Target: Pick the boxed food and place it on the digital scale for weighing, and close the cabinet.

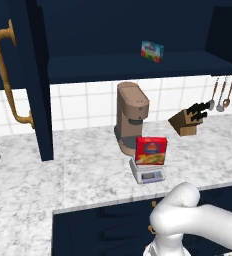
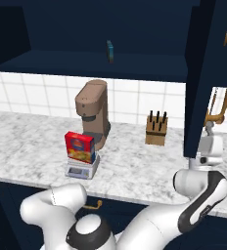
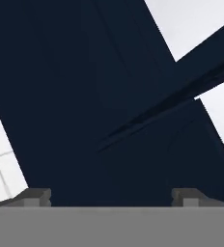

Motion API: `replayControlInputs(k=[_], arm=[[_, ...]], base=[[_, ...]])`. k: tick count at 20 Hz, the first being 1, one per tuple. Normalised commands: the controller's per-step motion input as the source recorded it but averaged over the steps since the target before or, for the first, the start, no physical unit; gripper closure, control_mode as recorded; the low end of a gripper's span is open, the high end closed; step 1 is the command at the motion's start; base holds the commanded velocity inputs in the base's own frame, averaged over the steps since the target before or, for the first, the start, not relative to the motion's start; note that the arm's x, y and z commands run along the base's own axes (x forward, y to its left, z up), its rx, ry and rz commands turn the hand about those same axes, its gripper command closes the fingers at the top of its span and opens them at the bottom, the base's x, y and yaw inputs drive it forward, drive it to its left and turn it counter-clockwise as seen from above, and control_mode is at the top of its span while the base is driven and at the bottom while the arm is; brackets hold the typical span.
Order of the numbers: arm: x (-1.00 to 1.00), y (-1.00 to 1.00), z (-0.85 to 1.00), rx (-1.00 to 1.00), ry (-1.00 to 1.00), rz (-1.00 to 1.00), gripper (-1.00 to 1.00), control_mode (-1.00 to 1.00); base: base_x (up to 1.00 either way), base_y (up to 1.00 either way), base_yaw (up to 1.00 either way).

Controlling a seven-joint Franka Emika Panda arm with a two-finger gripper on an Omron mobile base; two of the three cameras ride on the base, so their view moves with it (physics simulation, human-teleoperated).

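On the marble counter (image 1: 48,180), one boxed food (image 1: 151,151) stands upright on one digital scale (image 1: 147,172), just in front of one coffee machine (image 1: 131,116). The cabinet (image 2: 202,73) has two doors open. The hand (image 3: 111,195), released wide, faces the right door.

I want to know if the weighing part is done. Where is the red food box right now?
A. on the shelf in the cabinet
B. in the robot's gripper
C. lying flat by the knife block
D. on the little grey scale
D: the boxed food stands upright on the digital scale, in front of the coffee machine.
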Motion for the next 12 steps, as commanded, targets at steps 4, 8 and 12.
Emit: replayControlInputs(k=[4, 8, 12], arm=[[0.0, -0.73, 0.26, 0.01, -0.03, -0.01, -1.0, -1.0], [-0.06, -0.84, 0.35, 0.02, -0.1, 0.0, -1.0, -1.0], [-0.03, -0.32, 0.44, 0.0, -0.12, 0.0, -1.0, -1.0]], base=[[0.0, 0.0, 0.0], [0.0, 0.0, 0.0], [0.0, 0.0, 0.0]])
